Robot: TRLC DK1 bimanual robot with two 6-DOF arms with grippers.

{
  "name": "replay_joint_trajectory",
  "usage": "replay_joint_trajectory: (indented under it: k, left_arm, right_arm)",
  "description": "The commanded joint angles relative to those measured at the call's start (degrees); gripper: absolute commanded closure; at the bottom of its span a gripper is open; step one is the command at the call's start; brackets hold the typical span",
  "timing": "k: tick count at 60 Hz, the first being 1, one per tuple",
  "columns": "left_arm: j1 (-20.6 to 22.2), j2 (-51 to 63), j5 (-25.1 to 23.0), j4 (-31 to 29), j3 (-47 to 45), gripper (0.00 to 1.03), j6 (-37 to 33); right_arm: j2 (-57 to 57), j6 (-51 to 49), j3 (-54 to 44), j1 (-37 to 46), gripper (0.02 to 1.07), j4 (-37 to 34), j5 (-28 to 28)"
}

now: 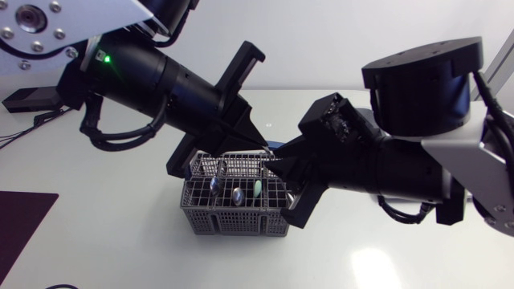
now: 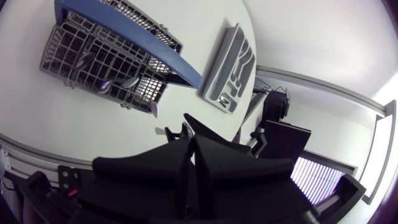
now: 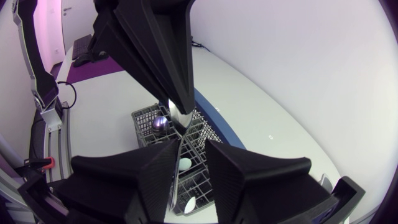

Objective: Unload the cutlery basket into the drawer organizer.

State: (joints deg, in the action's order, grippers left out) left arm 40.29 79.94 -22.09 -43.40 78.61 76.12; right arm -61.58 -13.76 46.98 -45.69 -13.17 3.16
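Standing bowl-up in the basket, three spoons have vertical long axes, handles pointing down. The basket sits mid-table. Over its far right corner my left gripper is pressed together on what I take for a silver handle. My right gripper, spread, hangs just beside it. I judge any lift goes straight up. The organizer lies well apart, near the table's edge.

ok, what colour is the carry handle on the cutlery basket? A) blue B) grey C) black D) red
A: in the left wrist view a blue handle runs across the top of the grey cutlery basket.
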Motion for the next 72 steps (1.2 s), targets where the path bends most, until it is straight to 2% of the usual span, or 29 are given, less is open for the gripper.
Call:
replay_joint_trajectory:
  k: [1, 10, 18, 20, 25, 27, 34, 46, 47, 50, 61, 66, 72]
  left_arm:
    - [-0.04, 0.92, -0.68, 0.15, 1.90, 1.00, 1.93]
    - [-0.22, 0.65, -0.68, 0.15, 2.08, 1.00, 1.93]
    - [-0.48, 0.65, -1.20, 0.15, 2.08, 0.97, 2.02]
    - [-0.65, 0.57, -1.91, 0.15, 2.08, 0.92, 2.02]
    - [-0.83, 0.57, -3.05, 0.59, 2.16, 0.67, 1.93]
    - [-0.83, 0.57, -3.23, 0.68, 2.16, 0.62, 2.02]
    - [-1.45, 0.13, -3.67, 0.77, 2.43, 0.54, 1.93]
    - [-2.41, -1.81, -3.58, 1.03, 2.78, 0.31, 1.58]
    - [-2.50, -2.07, -3.58, 0.68, 2.87, 0.26, 1.40]
    - [-2.68, -2.42, -3.58, -0.64, 3.13, 0.20, 0.61]
    - [-5.84, -4.27, -1.91, -5.47, 3.57, 0.20, -2.99]
    - [-7.51, -5.23, -0.50, -7.84, 3.83, 0.14, -4.05]
    - [-9.00, -5.50, 0.90, -12.50, 4.36, 0.14, -6.33]
  right_arm:
    - [-0.21, -0.92, -0.84, -0.19, 0.83, 0.95, -1.05]
    - [-0.21, -1.45, -1.28, -0.54, 1.01, 1.13, -1.05]
    - [-0.38, -1.62, -1.72, -1.33, 1.01, 0.86, -1.75]
    - [-0.56, -1.71, -1.72, -1.68, 1.01, 0.86, -2.19]
    - [-0.64, -1.62, -1.72, -1.68, 1.01, 0.69, -2.28]
    - [-0.73, -1.62, -1.63, -1.68, 1.01, 0.42, -2.28]
    - [-0.64, -1.71, -1.63, -1.86, 1.01, -0.37, -2.19]
    - [0.85, -1.62, -2.33, -1.42, 1.01, -1.86, -1.49]
    - [1.38, -1.62, -2.51, -1.33, 1.01, -2.04, -1.49]
    - [2.26, -1.62, -2.77, -1.24, 1.02, -2.74, -1.49]
    - [6.39, -1.80, -3.83, 0.25, 1.01, -5.29, -1.22]
    - [8.06, -2.41, -4.53, 2.19, 1.01, -6.61, 0.18]
    - [10.17, -4.43, -5.32, 6.14, 1.01, -9.24, 3.52]
